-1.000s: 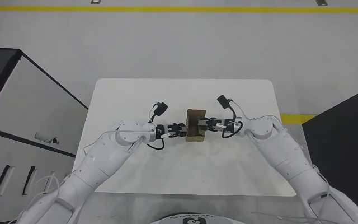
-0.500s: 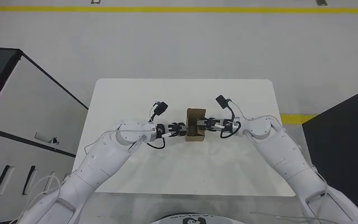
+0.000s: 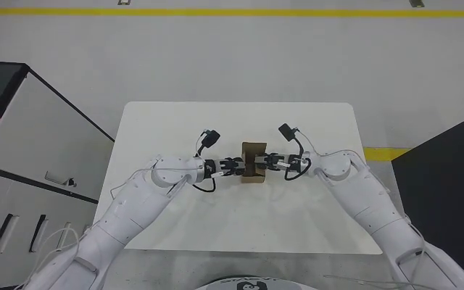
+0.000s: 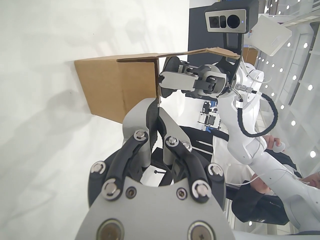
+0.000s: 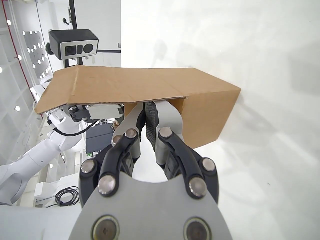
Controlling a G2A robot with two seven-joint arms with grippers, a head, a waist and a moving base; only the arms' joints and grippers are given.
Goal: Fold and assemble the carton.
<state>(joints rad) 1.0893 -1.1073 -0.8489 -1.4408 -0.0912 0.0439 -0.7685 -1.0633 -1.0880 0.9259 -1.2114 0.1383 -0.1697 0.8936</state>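
Left gripper [image 4: 155, 109] and right gripper [image 5: 149, 109] both push in side flaps at the open top of the brown carton [image 3: 253, 172] standing mid-table [image 3: 181, 127], seemingly closing it up, so next its loose flap likely needs folding down.

Bright, even overhead light is flooding the white table [image 3: 181, 123], which is washing out almost to glare around the carton [image 3: 253, 161] in both wrist views. The carton is throwing only soft, pale grey shadows onto the surface just beside it. Beyond the carton, small ceiling lamps [image 4: 310, 87] are showing as hard bright dots. Straight lines well away from the carton are bowing in the wrist views, where the wide lenses are bending them.
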